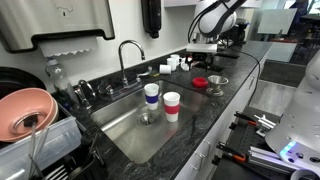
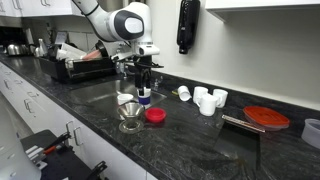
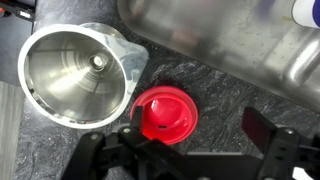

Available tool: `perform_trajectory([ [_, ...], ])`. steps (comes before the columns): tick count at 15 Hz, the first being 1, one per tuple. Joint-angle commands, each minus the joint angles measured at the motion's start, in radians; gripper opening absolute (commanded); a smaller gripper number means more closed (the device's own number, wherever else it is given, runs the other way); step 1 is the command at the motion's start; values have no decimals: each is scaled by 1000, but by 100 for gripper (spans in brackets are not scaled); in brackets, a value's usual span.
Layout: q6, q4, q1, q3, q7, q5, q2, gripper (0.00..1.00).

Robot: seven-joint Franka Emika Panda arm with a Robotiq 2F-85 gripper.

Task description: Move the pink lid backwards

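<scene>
**Claw.** The claw is released, with its jaws spread wide and nothing between them. In the wrist view it hangs above the desk with the jaws either side of the pink lid. In both exterior views it stands clear of the lid, with no contact.

**Task item.** The pink lid lies flat on the dark stone desk, just beside a metal funnel and near the rim of the sink. Whether lid and funnel touch, I cannot tell.

**Progress.** In my judgement the task is at the approach stage. The claw is lined up over the lid but has not yet gripped it. The descent, the closing, the move backwards and the release are all left to do.

**Containers.** The funnel is empty and its bore is clear. In an exterior view the sink basin holds two upright cups, one blue-banded and one red-banded; their contents cannot be seen. A large salmon bowl sits tilted in the rack and appears empty. Several small white cups stand well apart from the lid by the wall.
</scene>
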Motion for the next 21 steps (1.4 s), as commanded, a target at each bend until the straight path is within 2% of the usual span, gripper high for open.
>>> perform_trajectory([
  [1, -3, 1, 28, -28, 3, -5, 0, 100],
  [4, 14, 29, 50, -21, 71, 60, 39, 100],
  [7, 60, 56, 70, -22, 213, 78, 99, 100],
  [14, 159, 106, 93, -89, 509, -33, 202, 100],
  [17, 154, 136, 97, -123, 577, -75, 229, 100],
  [21, 140, 171, 102, -162, 609, -76, 284, 100],
])
